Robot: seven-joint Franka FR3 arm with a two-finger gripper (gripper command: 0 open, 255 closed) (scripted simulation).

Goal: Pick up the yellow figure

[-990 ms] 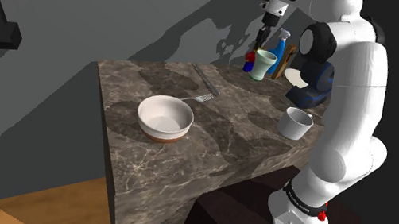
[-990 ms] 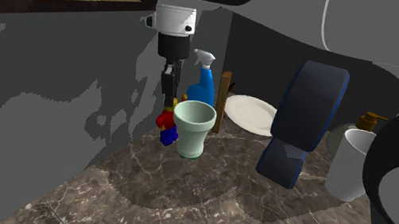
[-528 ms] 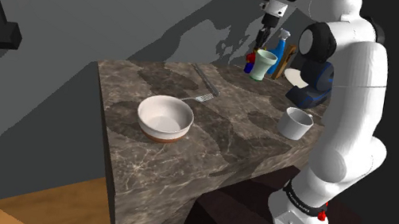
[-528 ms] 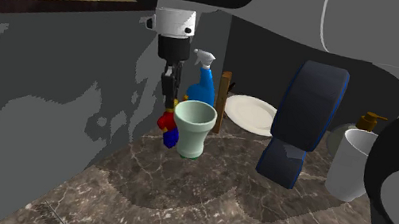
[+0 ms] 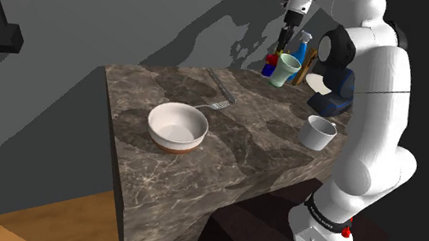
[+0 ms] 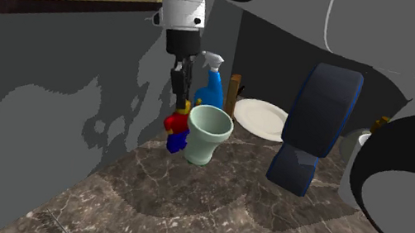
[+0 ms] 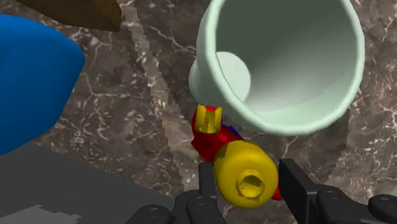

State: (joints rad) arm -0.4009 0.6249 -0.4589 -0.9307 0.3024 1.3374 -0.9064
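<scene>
The figure (image 6: 176, 129) has a yellow head, a red body and blue legs. It stands at the back of the marble counter (image 5: 225, 156), close to the wall. My gripper (image 6: 182, 103) comes down on it from above. In the wrist view the gripper (image 7: 248, 176) is shut on the figure's yellow head (image 7: 245, 174), one finger (image 7: 208, 182) on each side. A pale green cup (image 6: 208, 134) leans against the figure, tilted away from the wall. In the shoulder view the figure (image 5: 271, 62) sits just under the gripper (image 5: 282, 45), next to the cup (image 5: 285, 69).
A blue spray bottle (image 6: 211, 87), a white plate (image 6: 260, 119) beside an upright wooden piece and a dark blue object (image 6: 313, 126) crowd the back of the counter. A white bowl (image 5: 177, 126), fork (image 5: 217, 105), knife (image 5: 221, 85) and white mug (image 5: 317, 132) lie nearer the front.
The gripper has risen a little with the figure. The green cup, upright before, now leans over and has shifted towards the second exterior view's right.
</scene>
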